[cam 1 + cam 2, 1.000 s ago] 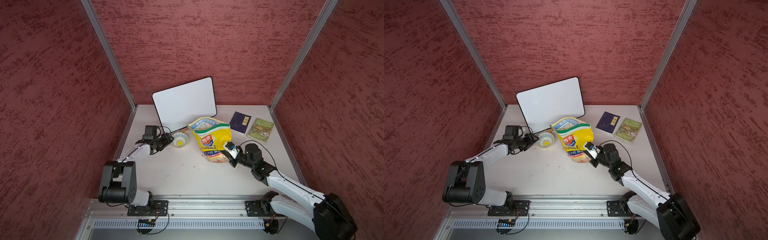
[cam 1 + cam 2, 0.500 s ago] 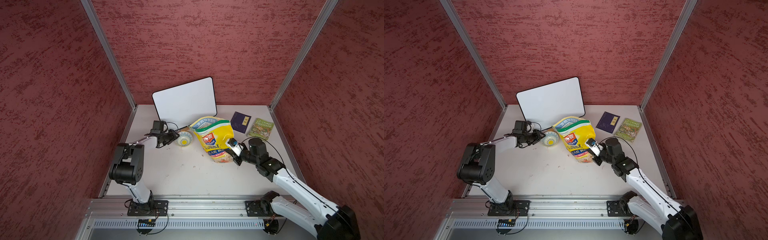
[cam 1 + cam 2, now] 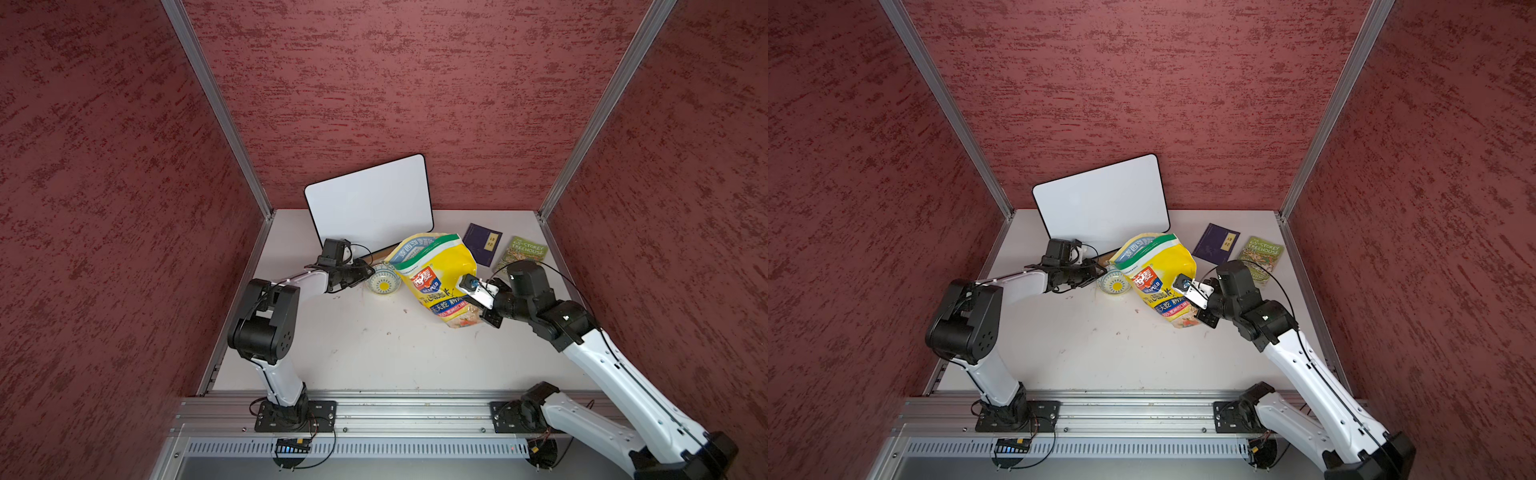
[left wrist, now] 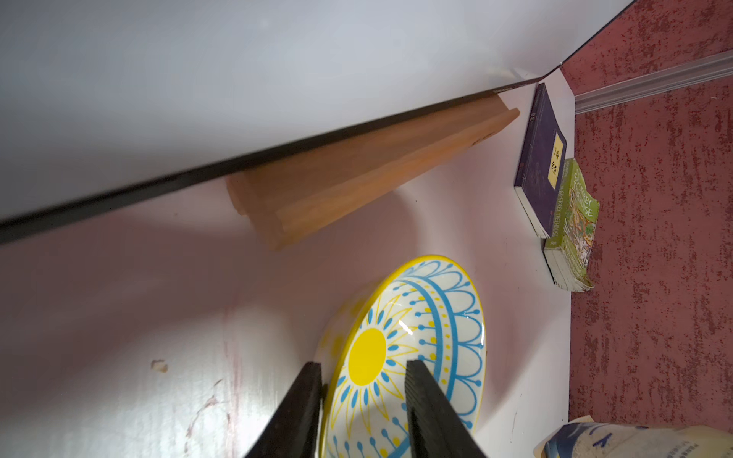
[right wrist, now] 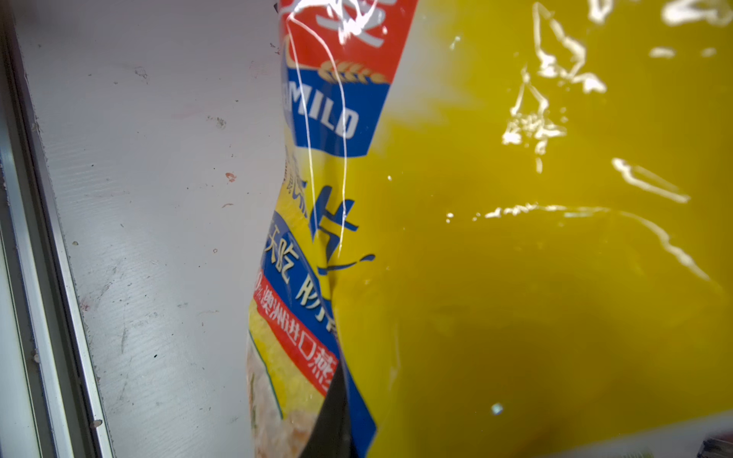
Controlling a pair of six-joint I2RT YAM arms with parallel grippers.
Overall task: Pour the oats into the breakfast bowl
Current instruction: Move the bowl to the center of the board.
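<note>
The breakfast bowl, white with a blue pattern and a yellow flower centre, sits left of the bag and is upright. In the left wrist view my left gripper straddles the wall of the bowl, one finger outside and one inside, shut on it. The same gripper shows in both top views. The yellow oats bag leans towards the bowl. My right gripper is shut on its lower right edge. One dark finger presses a fold. The oats are hidden inside the bag.
A whiteboard leans against the back wall on a wooden stand, just behind the bowl. A purple book and a green book lie at the back right. Red walls close three sides; a metal rail runs along the front.
My left arm reached further back and right, and its jaws narrowed onto the bowl's wall. The bowl and the bag both shifted right. The right gripper stayed shut on the bag.
</note>
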